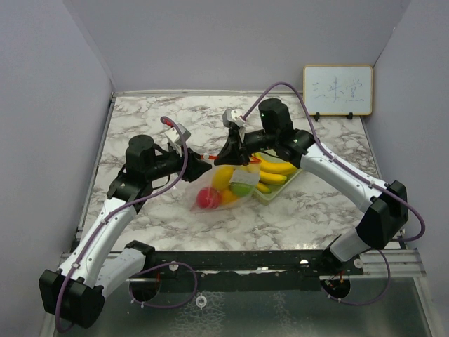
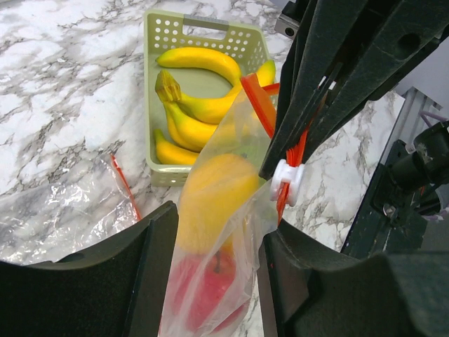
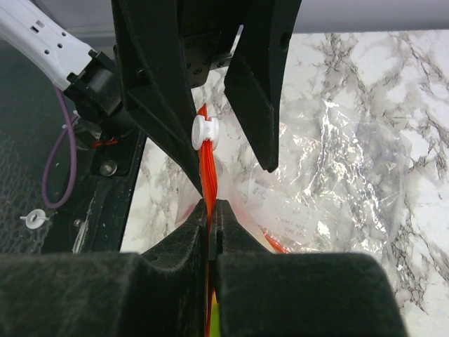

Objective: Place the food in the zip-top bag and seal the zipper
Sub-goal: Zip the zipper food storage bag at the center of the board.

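A clear zip-top bag (image 1: 219,191) with an orange zipper lies mid-table, holding a red fruit (image 1: 205,198), a yellow fruit (image 1: 222,175) and a green apple (image 1: 240,188). Several yellow bananas (image 1: 275,168) lie in the pale green mesh tray (image 1: 279,189). My right gripper (image 3: 212,207) is shut on the orange zipper strip (image 3: 209,172) and holds the bag's top up. My left gripper (image 2: 217,225) is open, its fingers either side of the bag's top beside the white slider (image 2: 287,181). The red fruit (image 2: 203,295) and yellow fruit (image 2: 210,193) show through the bag.
A second, empty zip-top bag (image 2: 63,203) lies flat on the marble beside the filled one. A small whiteboard (image 1: 337,90) stands at the back right. Grey walls close in the table on three sides.
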